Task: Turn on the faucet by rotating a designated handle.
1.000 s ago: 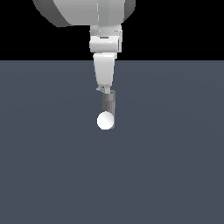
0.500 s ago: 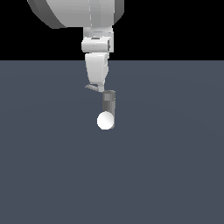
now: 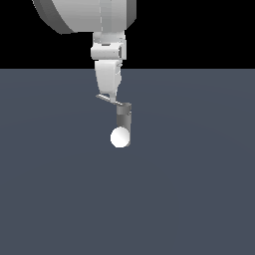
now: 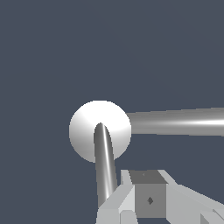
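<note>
Your gripper (image 3: 108, 95) has shifted toward the exterior view's left over the last second, and the handle (image 3: 110, 99) has gone with it. A second ago that thin grey bar barely showed beside the post; now it sticks out clearly from the top of the faucet (image 3: 123, 124) toward the exterior view's left, with the fingers (image 3: 106, 84) down against its middle. Read that as the rotation being under way: the bar is swinging about the post, and the push is doing the work.

The faucet stands near the middle of the tabletop (image 3: 199, 199), somewhat toward its far edge, well away from every corner. Its white ball end (image 3: 120, 138) points toward the near edge.

In the wrist view the ball (image 4: 85, 131) sits centred, one grey bar (image 4: 105, 170) runs from it toward the camera, and another (image 4: 179, 122) runs off sideways. You cannot safely say from that picture alone which bar is the handle.

As for the fingers (image 4: 116, 205), they look drawn close together in both views, with the bar beside them, not between them, but the angle is poor and you cannot tell for certain whether they are fully pressed together.

How much turn is left cannot be read here; expect to keep sweeping the same way.
</note>
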### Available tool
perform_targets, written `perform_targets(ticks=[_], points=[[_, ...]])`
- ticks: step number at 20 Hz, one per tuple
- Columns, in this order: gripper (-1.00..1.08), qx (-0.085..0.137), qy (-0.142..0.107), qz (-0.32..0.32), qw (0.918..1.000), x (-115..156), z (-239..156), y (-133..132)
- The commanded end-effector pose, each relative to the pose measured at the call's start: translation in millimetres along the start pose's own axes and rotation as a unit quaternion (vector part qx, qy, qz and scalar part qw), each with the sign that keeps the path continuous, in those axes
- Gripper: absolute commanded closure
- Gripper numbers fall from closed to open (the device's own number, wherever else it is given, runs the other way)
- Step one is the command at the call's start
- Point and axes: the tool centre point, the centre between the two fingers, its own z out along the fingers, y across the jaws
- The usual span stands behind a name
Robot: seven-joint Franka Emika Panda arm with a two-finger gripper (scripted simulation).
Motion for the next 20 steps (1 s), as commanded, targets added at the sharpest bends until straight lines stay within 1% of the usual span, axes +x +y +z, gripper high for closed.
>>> perform_targets(ticks=[1, 20], points=[[1.08, 0.001, -0.003, -0.008, 1.0, -12, 4, -9], [1.08, -0.007, -0.008, -0.035, 0.9993, -54, 14, -53]])
